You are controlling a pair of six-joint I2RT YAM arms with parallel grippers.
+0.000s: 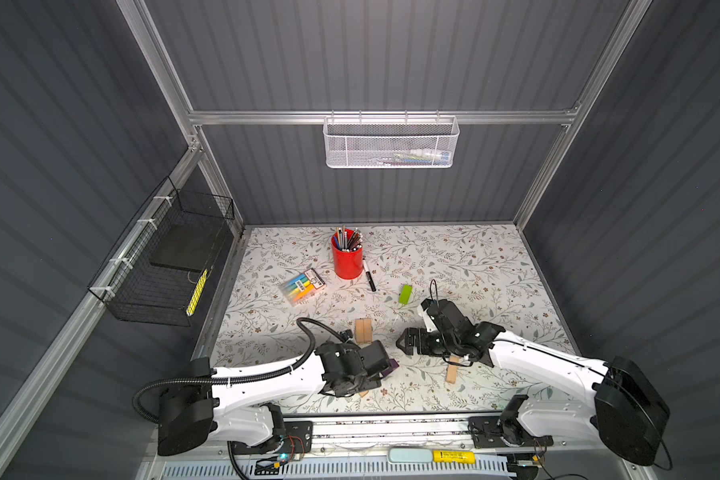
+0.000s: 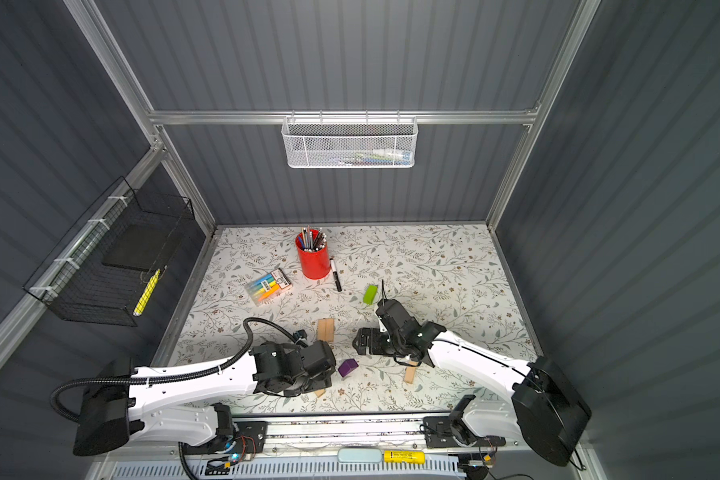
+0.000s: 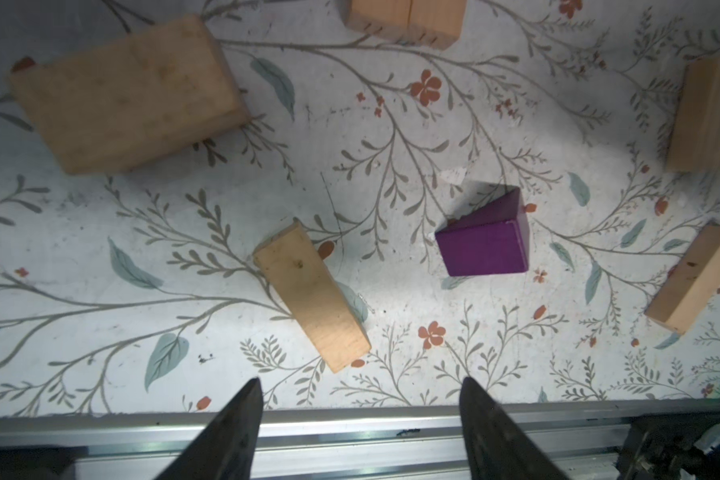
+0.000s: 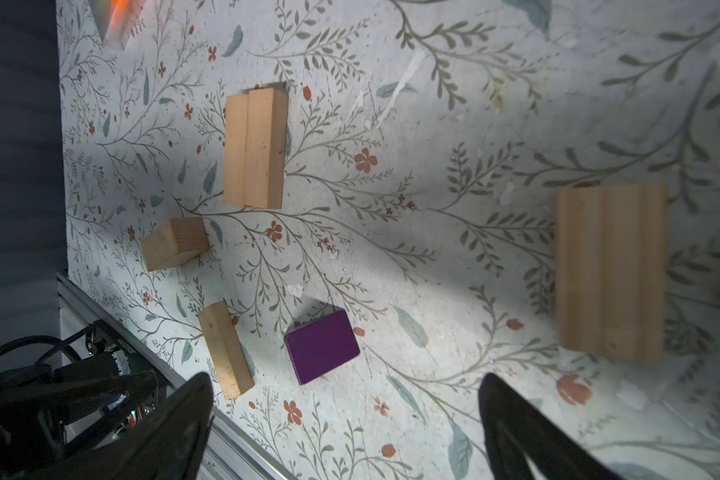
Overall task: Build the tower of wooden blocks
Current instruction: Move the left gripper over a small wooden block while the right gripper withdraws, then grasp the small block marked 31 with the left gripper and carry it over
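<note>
Pale wood, mostly loose. Two wood blocks [image 1: 363, 330] are laid flush side by side near the middle of the table [image 1: 474, 266], long faces touching. They are judged to be the tower's base layer, since nothing is crossed on top yet.

Other planks are scattered at odd angles toward the front rail [image 3: 350, 428]. A slanted plank [image 3: 310, 295] is seen just ahead of the left gripper [image 3: 360, 386], whose jaws are spread with nothing between them. A pick of that plank is judged the likely next move.

The purple block [image 3: 485, 241] is found beside it, not touching. The right gripper [image 4: 347, 381] is held wide and empty above the same patch. The lime-green block [image 1: 405, 294] is set well apart, near the black marker [image 1: 369, 275].
</note>
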